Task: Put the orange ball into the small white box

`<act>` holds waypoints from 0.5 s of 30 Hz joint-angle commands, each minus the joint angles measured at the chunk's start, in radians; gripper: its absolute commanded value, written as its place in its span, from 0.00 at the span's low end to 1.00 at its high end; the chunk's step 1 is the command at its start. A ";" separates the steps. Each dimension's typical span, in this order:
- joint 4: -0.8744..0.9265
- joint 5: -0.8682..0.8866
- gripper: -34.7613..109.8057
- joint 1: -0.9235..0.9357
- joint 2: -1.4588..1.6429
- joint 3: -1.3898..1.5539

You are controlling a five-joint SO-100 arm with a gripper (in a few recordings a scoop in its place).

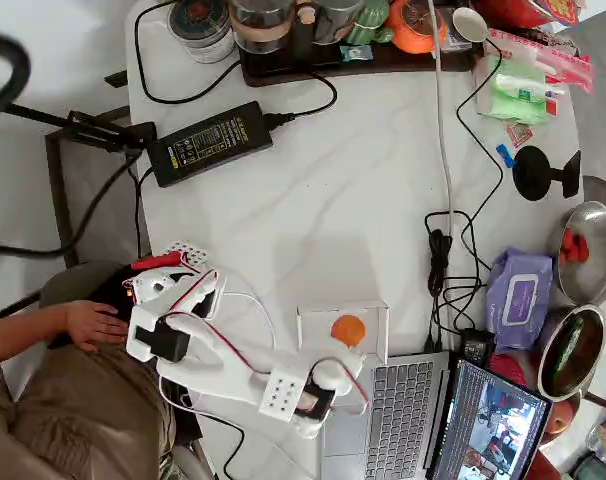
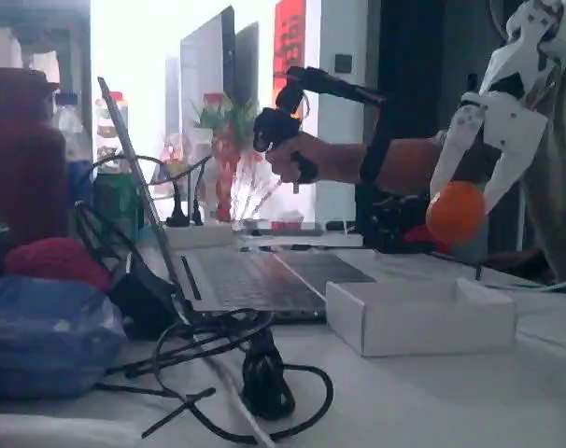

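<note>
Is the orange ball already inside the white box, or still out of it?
Out. In the fixed view the ball hangs above the white box, held in the gripper.

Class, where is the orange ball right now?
In the fixed view the orange ball hangs between the jaws, above the right half of the small white box.

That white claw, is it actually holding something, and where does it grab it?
Yes. The gripper holds the orange ball by its sides, one finger on each, in the air above the small white box.
</note>
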 commanded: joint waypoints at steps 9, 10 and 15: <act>-0.006 -0.011 0.28 0.156 0.035 -0.012; -0.006 -0.011 0.28 0.158 0.035 -0.012; -0.009 -0.011 0.28 0.143 0.032 -0.021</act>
